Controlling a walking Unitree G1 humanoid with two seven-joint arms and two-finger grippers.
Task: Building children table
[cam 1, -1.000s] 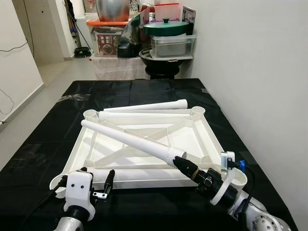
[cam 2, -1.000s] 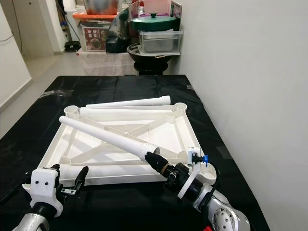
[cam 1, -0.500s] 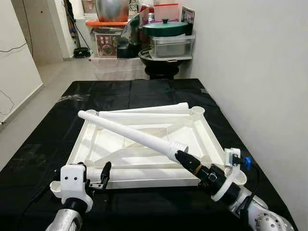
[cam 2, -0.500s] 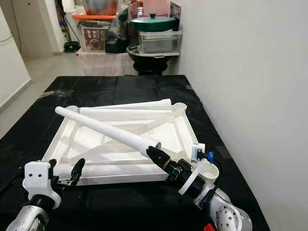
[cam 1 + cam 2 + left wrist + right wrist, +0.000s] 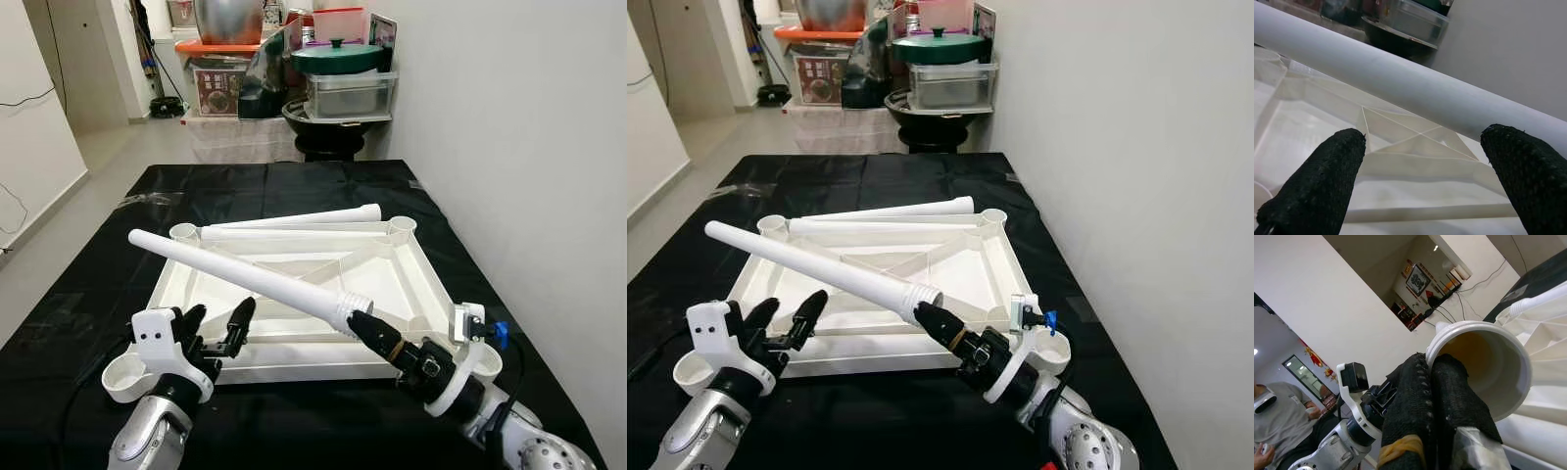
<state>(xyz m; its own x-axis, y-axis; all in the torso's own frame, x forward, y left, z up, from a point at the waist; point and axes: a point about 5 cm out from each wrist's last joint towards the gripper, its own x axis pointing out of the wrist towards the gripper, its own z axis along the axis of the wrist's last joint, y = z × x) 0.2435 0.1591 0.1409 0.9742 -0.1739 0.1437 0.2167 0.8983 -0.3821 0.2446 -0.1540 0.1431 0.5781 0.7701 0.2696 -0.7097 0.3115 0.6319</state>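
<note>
Left eye view is showing an upturned white tabletop (image 5: 387, 262) lying on the black-covered desk (image 5: 294, 181), its ribbed underside facing up — this tray-like panel is the landmark for everything else. Above it, the right claw (image 5: 361, 324) is holding a long white table leg (image 5: 240, 274): its two black fingers are pinching the wall of the leg's open threaded end, over the panel's near edge. From there the leg is slanting up and away over the panel, its rounded far tip hanging beyond the panel's left rim. In the right wrist view one finger is sitting just inside the leg's hollow mouth, the other outside it.

At the panel's near left corner, the left claw (image 5: 217, 322) is standing open — its fingers spread apart, gripping nothing, just under the raised leg. A second white leg (image 5: 294, 217) is lying along the panel's far edge. Behind the desk, beyond the panel, a green-lidded pot (image 5: 339, 55) is sitting on stacked containers.
</note>
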